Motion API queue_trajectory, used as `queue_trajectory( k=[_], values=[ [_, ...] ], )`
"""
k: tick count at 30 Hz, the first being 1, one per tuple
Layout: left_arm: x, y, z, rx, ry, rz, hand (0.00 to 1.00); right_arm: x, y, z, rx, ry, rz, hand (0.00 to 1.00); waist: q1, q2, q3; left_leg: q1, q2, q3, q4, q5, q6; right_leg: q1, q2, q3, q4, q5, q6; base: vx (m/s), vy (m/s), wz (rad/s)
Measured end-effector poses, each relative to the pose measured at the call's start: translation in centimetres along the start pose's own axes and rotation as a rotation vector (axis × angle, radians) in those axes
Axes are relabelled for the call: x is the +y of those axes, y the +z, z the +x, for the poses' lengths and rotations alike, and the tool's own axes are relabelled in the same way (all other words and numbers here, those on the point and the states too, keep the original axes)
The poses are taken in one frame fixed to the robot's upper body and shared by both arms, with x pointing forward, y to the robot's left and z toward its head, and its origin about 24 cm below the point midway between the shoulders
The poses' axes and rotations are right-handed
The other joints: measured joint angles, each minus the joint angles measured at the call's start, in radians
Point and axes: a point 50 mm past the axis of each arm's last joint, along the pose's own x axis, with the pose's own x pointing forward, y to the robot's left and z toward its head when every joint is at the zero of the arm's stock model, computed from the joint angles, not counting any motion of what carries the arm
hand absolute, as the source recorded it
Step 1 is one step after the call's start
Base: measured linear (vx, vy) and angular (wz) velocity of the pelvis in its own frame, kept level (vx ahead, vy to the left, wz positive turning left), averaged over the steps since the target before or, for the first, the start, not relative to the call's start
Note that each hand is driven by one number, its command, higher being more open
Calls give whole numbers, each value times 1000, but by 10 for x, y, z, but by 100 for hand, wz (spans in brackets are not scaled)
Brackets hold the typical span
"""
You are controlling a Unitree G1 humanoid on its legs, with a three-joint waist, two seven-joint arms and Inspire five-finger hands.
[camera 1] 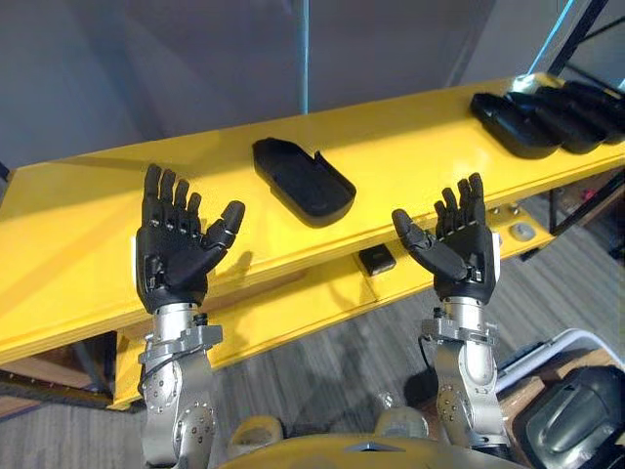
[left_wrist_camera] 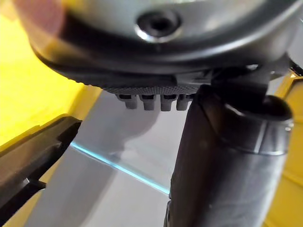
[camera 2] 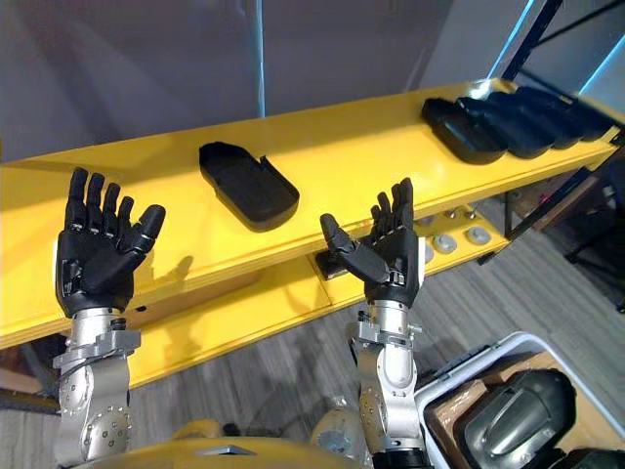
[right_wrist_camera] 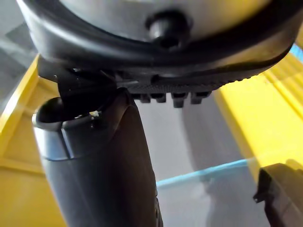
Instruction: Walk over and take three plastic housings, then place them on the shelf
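- The left hand point(camera 1: 174, 249) and the right hand point(camera 1: 459, 244) are held up side by side, well apart, with the palms facing in toward each other.
- Both hands are spread wide, with fingers straight and thumbs out. They hold nothing.
- A white box point(camera 2: 467, 363) with dark things in it sits on the floor near the right arm.
- Past the hands is the front edge of the yellow shelf point(camera 1: 88, 225). A small black block point(camera 1: 376, 259) lies on its lower board point(camera 1: 293, 303).
- One black plastic housing point(camera 1: 303, 179) lies in the middle of the top board, between the two hands and farther off.
- A row of housings point(camera 1: 547, 117) lies packed together at the far right end of the top board.
- I think the robot is between steps, with nothing picked up right now.
- Next, a hand must reach out, come down over a housing and close its fingers around it.
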Motion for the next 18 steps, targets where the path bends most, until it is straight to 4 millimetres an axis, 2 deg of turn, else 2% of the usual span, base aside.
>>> queue_trajectory(
  k=[1, 2, 3, 4, 5, 6, 8, 11, 13, 18],
  values=[
    [1, -1, 1, 11, 14, 9, 100, 3, 3, 6, -20, 27, 1, 100, 0, 4, 4, -3, 22, 4, 0, -3, -15, -5, 53, 6, -124, 13, 21, 89, -91, -10],
    [3, -1, 1, 14, 25, 13, 100, 4, 4, 7, -27, 35, -1, 100, 1, 0, 1, -3, 25, 7, 4, -7, -24, -1, 68, 13, -174, 39, 33, 117, -136, -12],
    [5, 0, 2, 10, 46, 19, 100, 4, 7, 11, -40, 51, -7, 100, 3, -27, -5, 2, 15, 11, 12, -19, -43, 9, 80, 26, -240, 151, 28, 102, -147, -2],
    [6, 0, 2, 9, 51, 17, 100, 3, 9, 12, -48, 61, -15, 100, 3, -33, -4, 4, 12, 6, 20, -28, -54, 22, 79, 16, -255, 150, 26, 122, -174, -4],
    [7, -4, 1, 22, 74, -9, 100, -1, 13, 16, -62, 81, -47, 100, 7, 3, -3, 1, 43, 3, 27, -38, -68, 49, 107, 1, -308, 166, 26, 129, -169, 7],
    [6, -6, 1, 27, 77, -20, 100, -4, 18, 20, -74, 96, -73, 100, 2, 25, 0, 0, 64, -11, 20, -38, -79, 82, 136, -18, -373, 188, 19, 123, -146, 7],
    [2, -8, 2, 31, 69, -74, 100, -11, 23, 22, -71, 101, -105, 100, 0, 42, -6, 2, 86, -27, -2, -32, -95, 125, 169, -46, -451, 212, 6, 94, -128, 24],
    [-4, -8, 5, 28, 24, -86, 100, -16, 39, 22, -105, 125, -151, 100, 0, 45, -9, 13, 93, -38, -44, -12, -113, 142, 189, -65, -478, 215, 1, 80, -75, 17],
    [-4, -8, 5, 28, 22, -85, 100, -17, 46, 24, -115, 167, -184, 100, -1, 45, -10, 22, 86, -35, -69, -2, -110, 143, 185, -64, -482, 215, 1, 47, 3, 3],
    [-1, -7, 5, 25, 20, -68, 100, -11, 40, 19, -55, 344, -359, 100, 1, 40, -18, 25, 61, -40, -91, 13, -99, 143, 168, -68, -486, 219, 6, -12, 45, 7]
  ],
)
